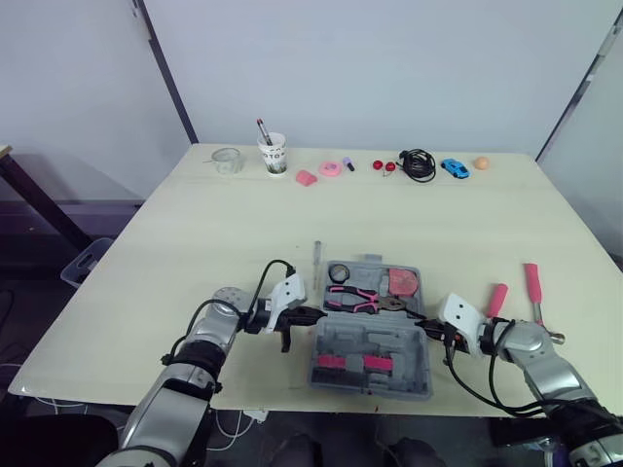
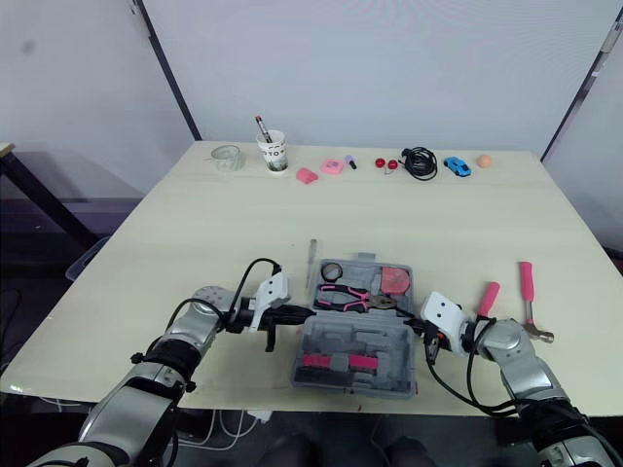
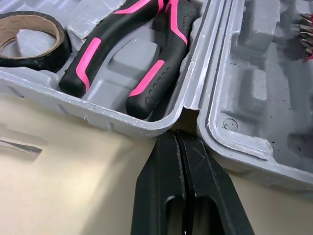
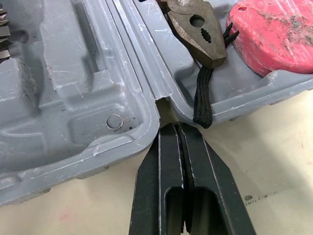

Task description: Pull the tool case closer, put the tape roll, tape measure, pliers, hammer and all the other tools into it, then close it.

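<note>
Left gripper [image 3: 176, 138]: fingers pressed fully together, holding nothing, tips set into the hinge notch on the left side of the case [image 1: 375, 341]. The case lies open near the front edge of the table [image 1: 195, 253]. In its far half are the tape roll [image 1: 338, 273], pliers [image 1: 352, 297] and tape measure [image 1: 401, 282].

Right gripper [image 4: 171, 129]: likewise closed and empty, with its tips at the right hinge notch.

Judgement: the case is being touched from both sides. Both tips should push evenly along the hinge line, or the case will turn and the loaded tools will slide.

Still outside the case are a thin tool [image 1: 316, 253] just left of it and two pink tools [image 1: 496, 299] [image 1: 532, 284] beside the right arm, which could knock them. The cup [image 1: 274, 154], cable [image 1: 419, 163] and toy car [image 1: 455, 167] stand along the far edge, well apart and obstructing nothing.
</note>
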You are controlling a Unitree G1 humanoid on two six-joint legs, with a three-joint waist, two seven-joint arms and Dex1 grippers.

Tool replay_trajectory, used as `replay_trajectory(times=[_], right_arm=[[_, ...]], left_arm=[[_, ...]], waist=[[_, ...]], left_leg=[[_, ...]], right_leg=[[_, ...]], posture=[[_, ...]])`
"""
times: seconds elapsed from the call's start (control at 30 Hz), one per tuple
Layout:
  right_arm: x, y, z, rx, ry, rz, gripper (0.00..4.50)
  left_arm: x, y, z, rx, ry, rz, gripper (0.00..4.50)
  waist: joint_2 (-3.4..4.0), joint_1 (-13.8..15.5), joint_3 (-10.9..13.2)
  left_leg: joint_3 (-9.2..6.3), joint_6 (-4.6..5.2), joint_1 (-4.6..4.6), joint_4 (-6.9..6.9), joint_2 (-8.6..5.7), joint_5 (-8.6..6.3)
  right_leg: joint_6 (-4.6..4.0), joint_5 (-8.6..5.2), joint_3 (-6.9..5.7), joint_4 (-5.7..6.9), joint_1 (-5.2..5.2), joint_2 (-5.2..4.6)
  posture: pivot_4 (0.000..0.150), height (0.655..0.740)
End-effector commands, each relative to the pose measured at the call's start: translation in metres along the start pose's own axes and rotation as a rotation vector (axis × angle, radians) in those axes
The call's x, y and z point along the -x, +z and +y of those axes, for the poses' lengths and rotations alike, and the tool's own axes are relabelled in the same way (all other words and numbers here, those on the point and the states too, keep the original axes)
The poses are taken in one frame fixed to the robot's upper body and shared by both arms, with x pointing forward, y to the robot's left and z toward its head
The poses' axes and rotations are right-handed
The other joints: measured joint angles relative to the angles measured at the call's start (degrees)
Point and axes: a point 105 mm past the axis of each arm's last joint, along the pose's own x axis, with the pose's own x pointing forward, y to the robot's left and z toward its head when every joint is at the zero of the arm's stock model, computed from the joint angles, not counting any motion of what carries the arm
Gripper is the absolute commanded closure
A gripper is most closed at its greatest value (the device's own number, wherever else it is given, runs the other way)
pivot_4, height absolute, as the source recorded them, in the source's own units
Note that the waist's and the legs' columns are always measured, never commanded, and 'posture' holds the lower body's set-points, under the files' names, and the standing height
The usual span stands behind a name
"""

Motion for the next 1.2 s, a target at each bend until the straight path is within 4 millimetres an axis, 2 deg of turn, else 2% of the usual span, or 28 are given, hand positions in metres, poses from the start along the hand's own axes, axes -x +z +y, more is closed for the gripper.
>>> replay_trajectory(times=[0.03,0.47,0.67,1.2], right_arm=[[-0.005,0.026,-0.004,0.058,-0.005,-0.091,4.50],[-0.005,0.024,-0.009,0.063,-0.019,-0.084,4.50],[-0.002,0.020,-0.002,0.050,0.009,-0.073,4.50],[0.002,0.018,-0.005,0.045,-0.008,-0.065,4.50]], left_arm=[[-0.006,-0.006,-0.001,0.013,0.009,0.030,4.49],[-0.014,-0.007,-0.019,0.014,-0.098,0.032,4.49],[-0.017,-0.007,-0.024,0.011,-0.120,0.031,4.49],[-0.023,-0.005,-0.030,0.003,-0.151,0.032,4.49]], waist=[[0.00,0.0,0.0],[0.00,-0.1,0.0],[0.00,-0.1,0.0],[0.00,0.0,0.0]], left_leg=[[0.00,0.00,0.00,0.00,0.00,0.00],[0.00,0.00,-0.02,-0.01,0.00,0.00],[0.01,0.00,-0.03,-0.02,0.00,0.00],[0.02,0.00,-0.05,-0.05,0.00,-0.01]], right_leg=[[0.00,0.00,0.00,0.00,0.00,0.00],[0.00,-0.01,0.00,-0.02,-0.01,0.00],[0.01,-0.01,0.00,-0.05,-0.01,0.00],[0.01,-0.01,0.00,-0.08,-0.01,-0.01]], posture=[[0.150,0.7400],[0.150,0.7400],[0.150,0.7400],[0.150,0.7400]])
